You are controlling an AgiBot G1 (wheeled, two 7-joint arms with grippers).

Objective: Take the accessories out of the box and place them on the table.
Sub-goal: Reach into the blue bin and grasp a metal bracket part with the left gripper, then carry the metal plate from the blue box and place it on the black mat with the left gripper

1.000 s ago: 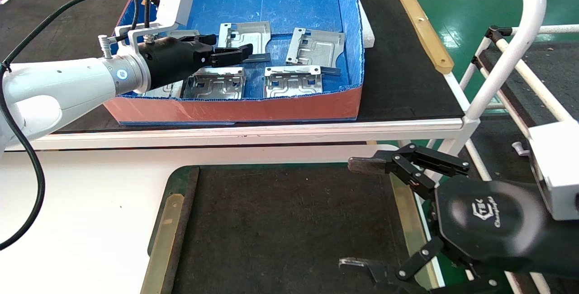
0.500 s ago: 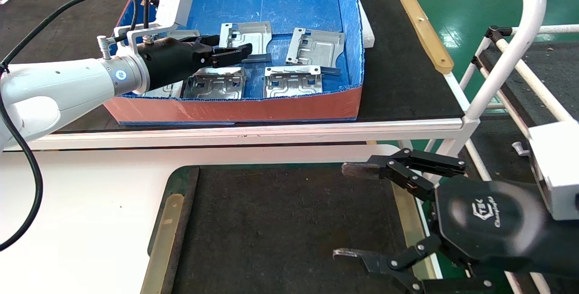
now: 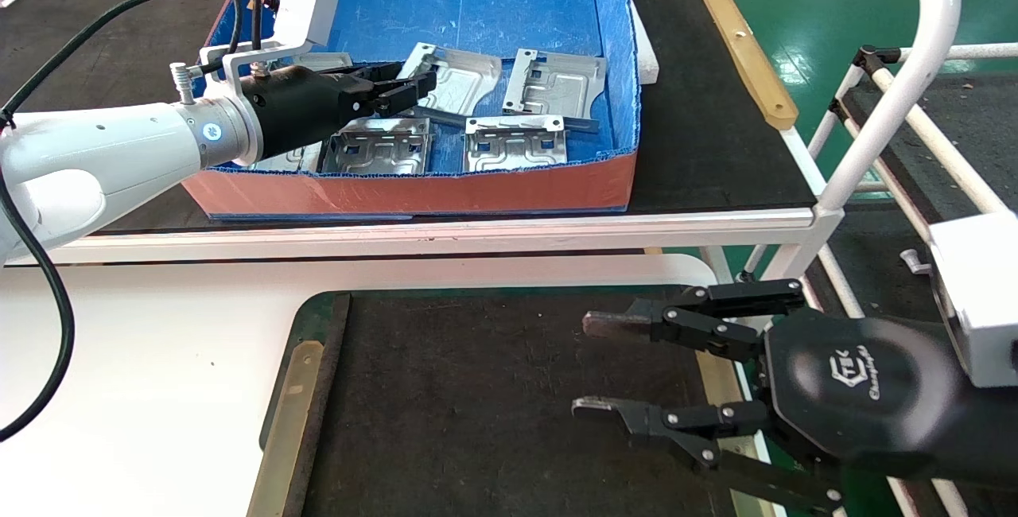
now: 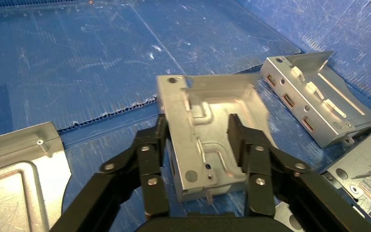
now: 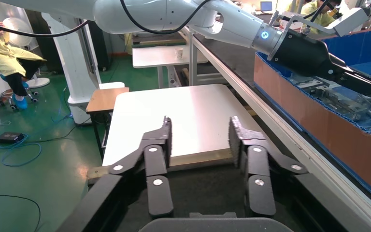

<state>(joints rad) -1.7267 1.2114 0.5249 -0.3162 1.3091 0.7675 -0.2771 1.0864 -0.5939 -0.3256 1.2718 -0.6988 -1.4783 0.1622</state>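
I had the left gripper (image 3: 402, 89) reaching into the large shallow corrugated-plastic box (image 3: 413, 191), blue inside and reddish-orange outside, which sat on the black bench with the white bar edge (image 3: 445, 227). Around my fingers (image 4: 149, 154) lay the other shiny silver stamped sheet-metal plates: one just ahead and to the side of the fingertips (image 3: 554, 84), two flat nearer the front wall (image 3: 380, 146) (image 3: 515, 143), and another partly hidden under the black wrist body (image 3: 282, 157). The wrist view showed one more plate corner beside the left finger (image 4: 14, 179). The box's front wall stood between that gripper and the table.

Half a second earlier the plate between the fingers lay flat on the blue floor; now it was turned a little. The right gripper had also partly closed over the mat.

The fingers were closing on the near end of that silver plate (image 4: 207, 140), one finger to each side, the rest of it jutting out beyond the fingertips.

The right gripper (image 3: 592, 366) hovered over the black felt-like mat of the table (image 3: 477, 406), with its brass-coloured side strip (image 3: 290, 413) well off to the side, fingers (image 5: 157, 154) spread apart with nothing between them.
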